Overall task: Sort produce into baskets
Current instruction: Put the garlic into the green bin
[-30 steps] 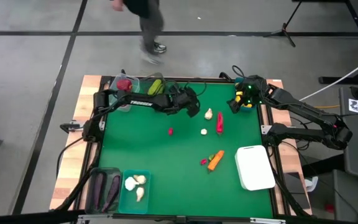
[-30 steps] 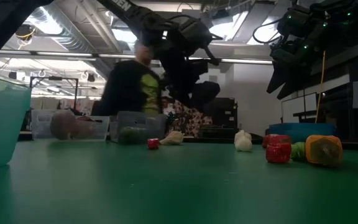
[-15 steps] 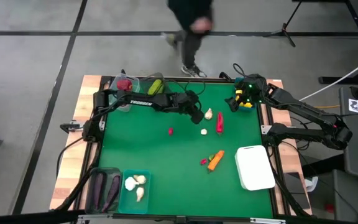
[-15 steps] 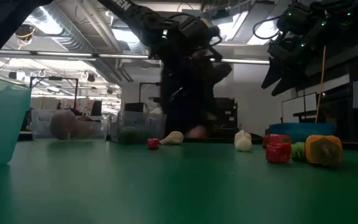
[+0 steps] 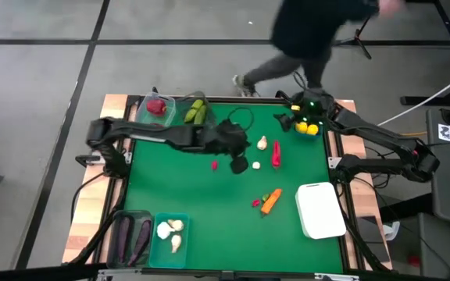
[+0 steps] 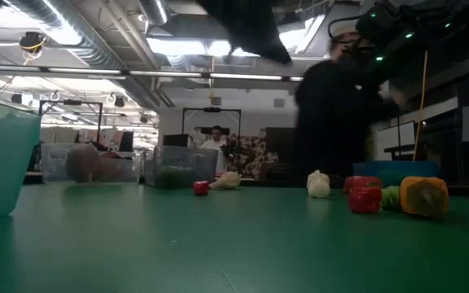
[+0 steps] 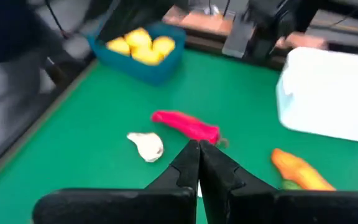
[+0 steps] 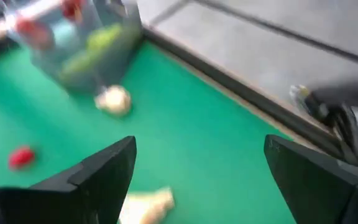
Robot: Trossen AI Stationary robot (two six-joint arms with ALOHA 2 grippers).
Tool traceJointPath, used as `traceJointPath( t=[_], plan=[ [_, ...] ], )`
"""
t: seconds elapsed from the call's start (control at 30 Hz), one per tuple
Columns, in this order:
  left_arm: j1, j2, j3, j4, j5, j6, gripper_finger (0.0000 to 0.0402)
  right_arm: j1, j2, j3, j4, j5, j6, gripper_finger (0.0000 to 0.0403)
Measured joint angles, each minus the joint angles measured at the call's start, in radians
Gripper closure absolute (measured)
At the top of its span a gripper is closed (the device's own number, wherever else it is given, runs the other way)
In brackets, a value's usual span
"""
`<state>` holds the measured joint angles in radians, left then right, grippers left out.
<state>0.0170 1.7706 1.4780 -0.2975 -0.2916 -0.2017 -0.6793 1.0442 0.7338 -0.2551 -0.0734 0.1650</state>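
My left gripper (image 5: 239, 160) (image 7: 199, 152) hangs shut and empty above the middle of the green table. Ahead of it lie a garlic bulb (image 7: 146, 146) (image 5: 262, 143), a red pepper (image 7: 186, 124) (image 5: 276, 154) and an orange carrot (image 7: 297, 169) (image 5: 270, 201). A second garlic bulb (image 5: 256, 165) and a small red fruit (image 5: 215, 165) lie beside it. My right gripper (image 5: 289, 122) (image 8: 191, 174) stands open and empty over the blue tub of lemons (image 5: 309, 127) at the far right corner.
Clear tubs with a red fruit (image 5: 157, 105) and cucumbers (image 5: 195, 111) stand at the far left. A smoky tub of eggplants (image 5: 129, 236) and a teal tub of garlic (image 5: 169, 238) stand near left. A white tray (image 5: 320, 209) lies near right. A person (image 5: 319, 35) walks behind the table.
My left gripper has risen away from the table, near the top of the low view, and drawn toward the table's near edge. My right gripper has tipped its fingers up a little. The person behind the table has walked from left to right.
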Motion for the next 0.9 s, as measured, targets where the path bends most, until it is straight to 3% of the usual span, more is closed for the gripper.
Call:
traceJointPath(
  t=[0.23,0.37,0.63,0.8,0.9],
  plan=[
    [-0.146,-0.207,0.000,-0.159,-0.325,-0.002,0.0397,0.089,0.227,0.001,0.355,0.032,0.047,0.0052],
    [-0.200,-0.246,0.000,-0.227,-0.411,-0.008,0.0397,0.155,0.380,0.017,0.500,0.119,0.047,0.0052],
    [-0.235,-0.248,0.000,-0.321,-0.473,-0.068,0.0396,0.230,0.695,0.270,0.418,0.220,-0.023,0.0052],
    [-0.233,-0.248,0.000,-0.374,-0.481,-0.109,0.0396,0.251,0.811,0.466,0.252,0.340,-0.047,0.0052],
    [-0.234,-0.247,0.000,-0.399,-0.480,-0.136,0.0396,0.247,0.863,0.552,0.165,0.343,-0.045,0.0052]
  ],
)
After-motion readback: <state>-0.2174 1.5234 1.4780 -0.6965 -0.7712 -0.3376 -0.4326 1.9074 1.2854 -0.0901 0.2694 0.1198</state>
